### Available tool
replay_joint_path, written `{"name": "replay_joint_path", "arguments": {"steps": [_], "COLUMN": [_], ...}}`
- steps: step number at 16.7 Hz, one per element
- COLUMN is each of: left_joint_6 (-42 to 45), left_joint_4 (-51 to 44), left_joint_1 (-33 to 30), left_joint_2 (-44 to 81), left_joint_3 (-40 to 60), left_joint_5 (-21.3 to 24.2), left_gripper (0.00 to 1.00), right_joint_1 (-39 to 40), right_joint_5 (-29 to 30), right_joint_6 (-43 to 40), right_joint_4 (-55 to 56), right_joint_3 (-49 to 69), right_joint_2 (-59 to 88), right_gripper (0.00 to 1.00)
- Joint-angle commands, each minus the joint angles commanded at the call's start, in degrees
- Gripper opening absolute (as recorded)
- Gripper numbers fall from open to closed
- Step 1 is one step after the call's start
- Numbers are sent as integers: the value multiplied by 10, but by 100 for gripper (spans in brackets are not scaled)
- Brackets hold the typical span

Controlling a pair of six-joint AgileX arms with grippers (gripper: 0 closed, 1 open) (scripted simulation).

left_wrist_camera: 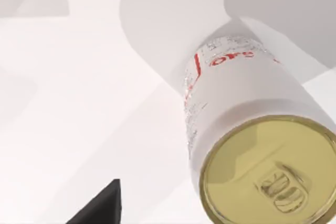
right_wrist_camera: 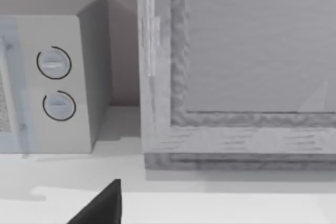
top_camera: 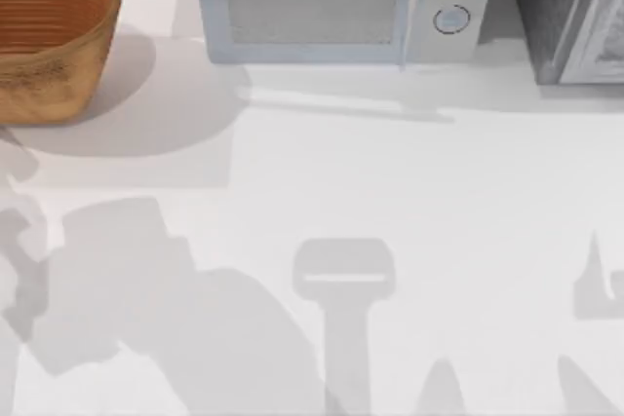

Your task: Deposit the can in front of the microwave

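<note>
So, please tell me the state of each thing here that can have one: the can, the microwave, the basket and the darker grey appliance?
can: standing upright on the white table, gold top sealed, pull tab unopened.
microwave: door closed, at the back of the table.
basket: upright at the back left; whether it holds anything I cannot tell.
darker grey appliance: door closed, at the back right.
</note>
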Motion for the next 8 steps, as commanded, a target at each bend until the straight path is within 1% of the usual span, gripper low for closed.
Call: {"name": "replay_joint_path", "arguments": {"steps": [5, 8], "left_joint_6": [2, 3], "left_joint_4": [98, 119], "left_joint_1": [2, 3], "left_joint_2": [26, 33], "left_joint_3": [-67, -85], "left_joint_5": [0, 0], "left_gripper": [100, 100], "right_joint_1": [0, 0], "right_joint_5": [0, 0], "right_joint_6": [0, 0], "right_joint_4": [0, 0], "right_joint_3": [0, 0], "right_joint_2": [0, 0], "right_gripper": [100, 100]}}
